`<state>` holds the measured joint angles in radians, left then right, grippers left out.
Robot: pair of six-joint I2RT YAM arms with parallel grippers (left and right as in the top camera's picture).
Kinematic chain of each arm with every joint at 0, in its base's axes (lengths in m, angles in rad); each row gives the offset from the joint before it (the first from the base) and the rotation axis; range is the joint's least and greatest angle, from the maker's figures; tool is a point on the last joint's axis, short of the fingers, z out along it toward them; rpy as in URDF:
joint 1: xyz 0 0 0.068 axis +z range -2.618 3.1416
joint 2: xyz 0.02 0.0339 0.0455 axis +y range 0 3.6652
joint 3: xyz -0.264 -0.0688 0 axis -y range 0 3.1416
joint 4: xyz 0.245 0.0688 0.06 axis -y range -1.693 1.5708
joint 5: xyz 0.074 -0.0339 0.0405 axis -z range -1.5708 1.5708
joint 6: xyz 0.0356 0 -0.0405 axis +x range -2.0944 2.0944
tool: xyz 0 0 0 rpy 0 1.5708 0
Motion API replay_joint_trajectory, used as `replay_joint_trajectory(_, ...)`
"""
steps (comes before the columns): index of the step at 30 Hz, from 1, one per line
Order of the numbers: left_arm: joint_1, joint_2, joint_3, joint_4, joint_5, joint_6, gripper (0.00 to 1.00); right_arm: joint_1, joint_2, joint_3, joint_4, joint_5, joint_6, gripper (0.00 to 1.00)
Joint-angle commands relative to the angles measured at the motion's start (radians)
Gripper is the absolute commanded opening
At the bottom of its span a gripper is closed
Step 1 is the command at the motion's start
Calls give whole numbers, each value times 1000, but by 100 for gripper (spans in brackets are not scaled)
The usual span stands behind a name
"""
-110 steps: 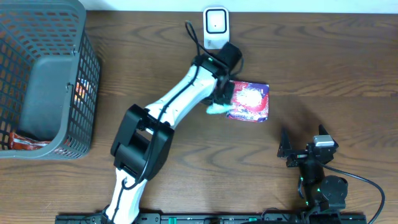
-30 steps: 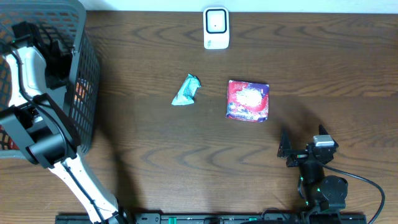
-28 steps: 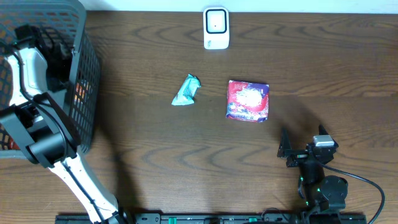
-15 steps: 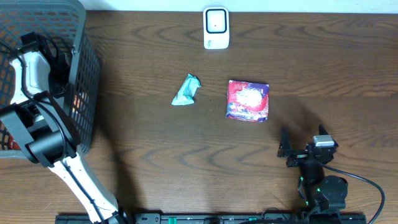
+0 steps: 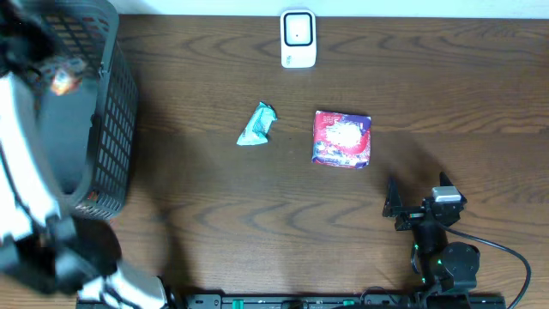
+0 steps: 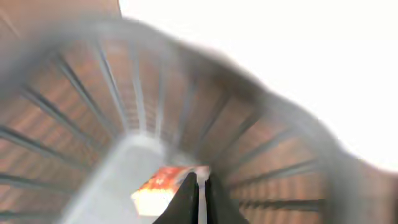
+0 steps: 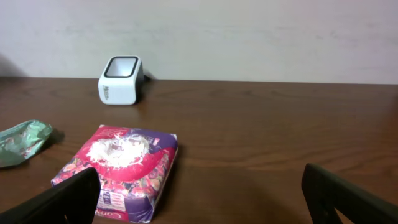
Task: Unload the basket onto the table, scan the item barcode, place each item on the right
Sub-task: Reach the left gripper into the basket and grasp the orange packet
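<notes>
While the left gripper (image 6: 200,183) pinches an orange packet (image 6: 160,186) above the basket (image 5: 111,129), right gripper (image 5: 419,196) spread idle, next comes presenting its barcode to the scanner (image 5: 298,36).

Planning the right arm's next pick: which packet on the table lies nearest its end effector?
The flat red-and-purple packet; the crumpled teal wrapper lies farther away, past it.

Teal wrapper (image 5: 257,124); red-and-purple pouch (image 5: 342,139) with a white blotch; dark brown, wood-grained table (image 5: 446,86); white scanner (image 5: 298,39), black-rimmed on top; grey mesh basket (image 5: 107,129); orange-red packet (image 6: 158,186).
</notes>
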<state>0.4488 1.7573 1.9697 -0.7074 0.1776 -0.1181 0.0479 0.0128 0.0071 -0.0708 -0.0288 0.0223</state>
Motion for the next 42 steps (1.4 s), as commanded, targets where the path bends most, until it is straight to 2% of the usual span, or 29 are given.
replay_joint_trajectory(1, -5, -125, 11, 48, 0, -213, 8, -7, -4, -2, -4, 4, 14, 99)
replay_joint_trajectory(3, -16, -191, 11, 76, 55, -262, 7, -7, -4, -2, -4, 4, 14, 99)
replay_joint_trajectory(5, -37, -253, 11, 108, 142, -261, 7, -7, -4, -2, -4, 4, 14, 99)
replay_joint_trajectory(9, -77, -311, 11, 118, 109, -189, 8, -7, -4, -2, -4, 4, 14, 99)
replay_joint_trajectory(10, -80, -312, 11, 113, 85, -165, 14, -7, -4, -2, -4, 4, 14, 99)
replay_joint_trajectory(11, -79, -309, 11, 101, 55, -148, 29, -7, -4, -2, -4, 4, 14, 99)
replay_joint_trajectory(13, -79, -292, 11, 60, -35, -137, 48, -7, -4, -2, -4, 4, 14, 99)
replay_joint_trajectory(16, -79, -247, 10, -10, -158, -137, 58, -7, -4, -2, -4, 4, 14, 99)
replay_joint_trajectory(17, -79, -226, 7, -28, -180, -138, 65, -7, -4, -2, -4, 4, 14, 99)
replay_joint_trajectory(21, -78, -119, -13, -45, -190, -138, 79, -7, -4, -2, -4, 4, 14, 99)
replay_joint_trajectory(33, -68, 267, -16, -91, -227, -309, 89, -7, -4, -2, -4, 4, 14, 99)
replay_joint_trajectory(39, -68, 422, -16, -85, -225, -459, 89, -7, -4, -2, -4, 4, 14, 99)
replay_joint_trajectory(42, -68, 475, -16, -79, -212, -471, 89, -7, -4, -2, -4, 4, 14, 99)
